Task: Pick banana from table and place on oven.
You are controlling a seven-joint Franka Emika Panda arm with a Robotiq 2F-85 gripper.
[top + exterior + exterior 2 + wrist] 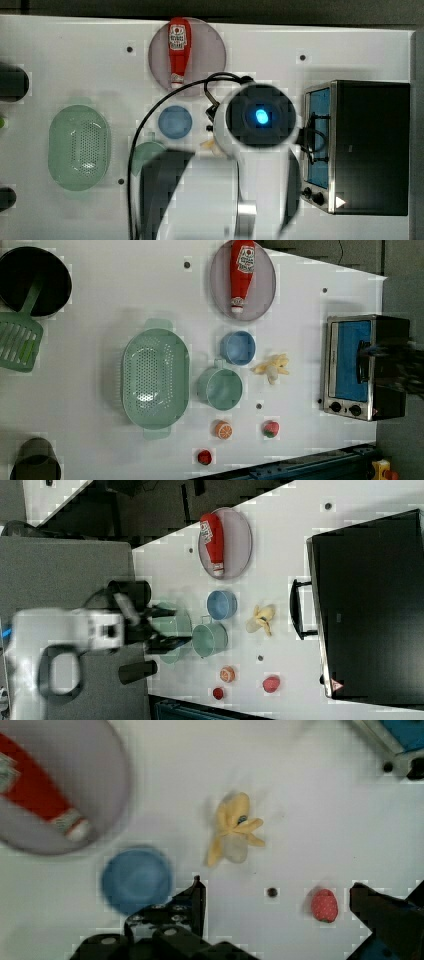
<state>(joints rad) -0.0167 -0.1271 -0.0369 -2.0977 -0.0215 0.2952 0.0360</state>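
The gripper [277, 892] is hanging wide open above the tabletop [100, 300]; the banana [231, 829] is lying between the blue bowl [238, 347] and the oven [362, 367], slightly ahead of the fingers.

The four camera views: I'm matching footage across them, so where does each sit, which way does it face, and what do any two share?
Top view: straight overhead, looking down on the white tabletop; the arm's white wrist housing covers the middle.
Left view: high, looking down; the boxy black-topped toaster oven is at the left view's right.
Right view: high, beyond the oven, with the blurred arm at the right view's left.
Wrist view: looks down past the open pincer.
Left, right and wrist views share the pale yellow peeled banana and round blue bowl.
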